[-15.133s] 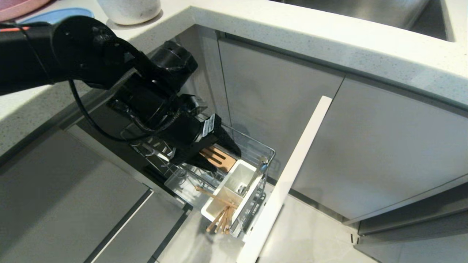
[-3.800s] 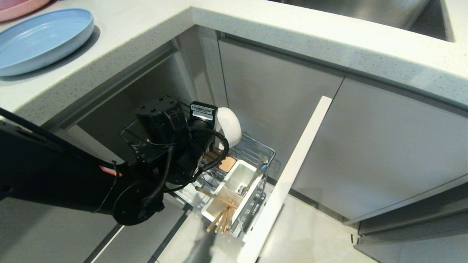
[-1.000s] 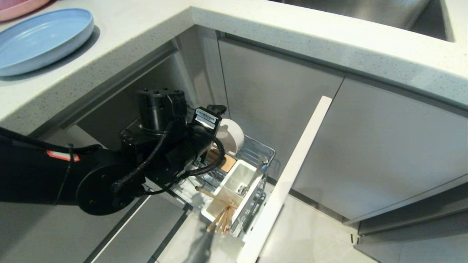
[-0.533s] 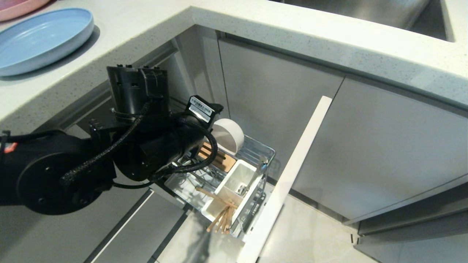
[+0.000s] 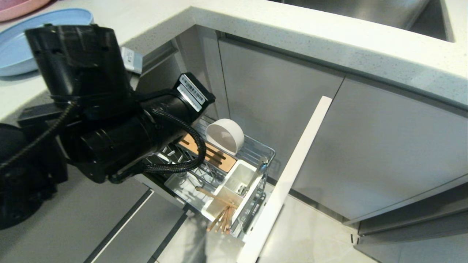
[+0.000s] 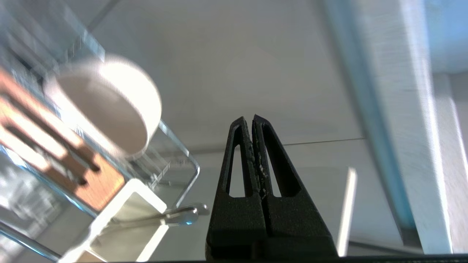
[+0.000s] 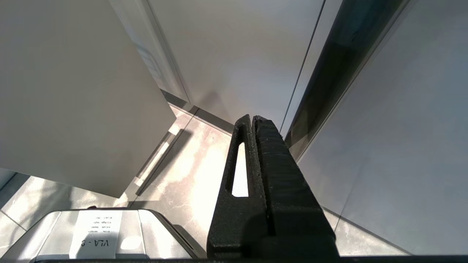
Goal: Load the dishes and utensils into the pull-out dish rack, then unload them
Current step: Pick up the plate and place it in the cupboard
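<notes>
The off-white bowl stands on its edge at the back of the pull-out dish rack, beside the tan wooden strip; nothing holds it. In the white caddy sit the wooden chopsticks and a silver spoon. The pale-blue plate lies on the counter at the far left, partly behind my left arm. The left wrist view shows my left gripper shut and empty, raised beside the bowl and above the spoon. My right gripper is shut and parked low by the cabinets.
The rack's door front juts out into the floor space. A speckled counter overhangs the grey cabinet doors. A pink plate shows at the counter's top left corner, and a steel sink lies at the back right.
My left gripper has let go of the bowl and shut. The arm has lifted up and back to the left. The bowl stays propped in the rack.
</notes>
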Available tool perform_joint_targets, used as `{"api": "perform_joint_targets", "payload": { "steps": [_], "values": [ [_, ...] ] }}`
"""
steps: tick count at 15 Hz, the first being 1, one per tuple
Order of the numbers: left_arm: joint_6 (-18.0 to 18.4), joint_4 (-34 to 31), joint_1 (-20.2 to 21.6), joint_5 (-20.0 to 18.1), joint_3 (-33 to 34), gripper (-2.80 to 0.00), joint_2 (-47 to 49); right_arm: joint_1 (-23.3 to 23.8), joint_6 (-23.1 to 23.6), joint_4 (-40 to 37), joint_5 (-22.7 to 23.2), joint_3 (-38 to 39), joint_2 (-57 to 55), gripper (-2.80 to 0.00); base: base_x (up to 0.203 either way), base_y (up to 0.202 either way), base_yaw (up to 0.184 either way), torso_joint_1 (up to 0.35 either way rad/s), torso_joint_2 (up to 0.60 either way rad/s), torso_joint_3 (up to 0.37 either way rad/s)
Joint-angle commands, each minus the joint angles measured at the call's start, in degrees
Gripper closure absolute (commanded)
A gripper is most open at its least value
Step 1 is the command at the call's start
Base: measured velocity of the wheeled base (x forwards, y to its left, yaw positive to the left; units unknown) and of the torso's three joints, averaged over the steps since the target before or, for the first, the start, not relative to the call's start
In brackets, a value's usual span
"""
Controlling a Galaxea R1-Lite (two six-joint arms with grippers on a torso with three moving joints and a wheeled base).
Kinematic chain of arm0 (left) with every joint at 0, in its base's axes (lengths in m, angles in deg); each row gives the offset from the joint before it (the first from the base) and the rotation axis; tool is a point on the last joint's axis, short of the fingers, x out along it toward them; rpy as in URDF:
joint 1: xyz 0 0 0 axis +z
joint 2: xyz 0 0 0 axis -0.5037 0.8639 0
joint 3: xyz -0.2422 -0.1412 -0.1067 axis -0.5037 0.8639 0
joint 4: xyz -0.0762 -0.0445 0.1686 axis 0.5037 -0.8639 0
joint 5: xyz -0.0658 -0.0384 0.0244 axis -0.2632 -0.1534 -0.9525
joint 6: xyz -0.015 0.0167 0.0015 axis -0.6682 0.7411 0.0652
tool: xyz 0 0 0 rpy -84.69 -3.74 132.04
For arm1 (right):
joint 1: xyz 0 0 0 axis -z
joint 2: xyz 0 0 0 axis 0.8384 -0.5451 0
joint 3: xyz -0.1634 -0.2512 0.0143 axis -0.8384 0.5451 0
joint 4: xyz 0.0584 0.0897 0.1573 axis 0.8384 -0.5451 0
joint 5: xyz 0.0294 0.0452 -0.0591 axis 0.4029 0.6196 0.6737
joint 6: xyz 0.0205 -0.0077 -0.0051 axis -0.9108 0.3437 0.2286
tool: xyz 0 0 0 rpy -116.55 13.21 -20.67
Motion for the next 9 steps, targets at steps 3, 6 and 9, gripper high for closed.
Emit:
{"api": "perform_joint_targets", "payload": {
  "steps": [3, 6, 9],
  "values": [
    [13.19, -0.39, 0.0, -0.07, -0.34, 0.0, -9.42, 0.0, -0.01, 0.06, 0.01, 0.09, 0.24, 0.0, 0.0, 0.0, 0.0, 0.0, 0.0, 0.0],
    [25.66, -6.21, 0.98, 1.93, -4.87, 0.0, -12.46, -0.01, -0.01, 0.07, 0.01, 0.09, 0.15, 0.0, 0.0, 0.0, 0.0, 0.0, 0.0, 0.0],
    [29.55, -14.46, 2.26, 5.25, -14.01, 0.0, -12.74, -0.08, -0.01, 0.0, 0.01, 0.09, 0.24, 0.0, 0.0, 0.0, 0.0, 0.0, 0.0, 0.0]
  ]
}}
